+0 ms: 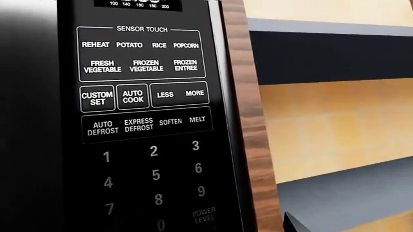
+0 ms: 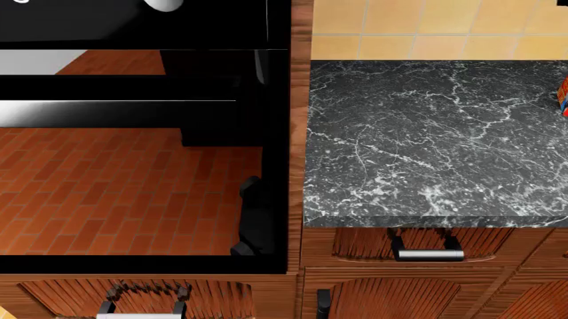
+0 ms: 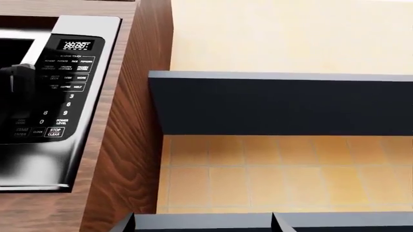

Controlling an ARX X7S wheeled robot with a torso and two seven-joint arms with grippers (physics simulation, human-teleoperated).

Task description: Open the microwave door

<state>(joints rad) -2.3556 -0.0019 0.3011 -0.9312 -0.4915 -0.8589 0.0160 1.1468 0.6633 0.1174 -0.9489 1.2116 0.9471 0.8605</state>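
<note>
The microwave door (image 3: 14, 50) shows only as a strip of dark glass at the edge of the right wrist view. It sits just left of the keypad and, as far as can be seen, lies flush with it. In the left wrist view the door (image 1: 26, 121) is a glossy black surface beside the control panel (image 1: 145, 121), which is seen very close, with its touch labels and number keys readable. The microwave's silver frame (image 3: 84, 145) is set into a wooden cabinet side (image 3: 129, 125) on its right.

A dark grey shape (image 3: 16, 77) lies across the front of the door glass. It may be the left arm's pincer, but I cannot tell how far it is open or whether it holds anything. The right pincer's fingertips show at the bottom edge of the right wrist view.

Right of the cabinet, a dark shelf (image 3: 277, 106) runs along a yellow tiled wall (image 3: 290, 169).

In the head view the glossy black oven front (image 2: 142, 193) with its silver bar (image 2: 116, 113) fills the left. The dark marble worktop (image 2: 426, 139) lies to its right, with wooden drawers (image 2: 426, 246) below.
</note>
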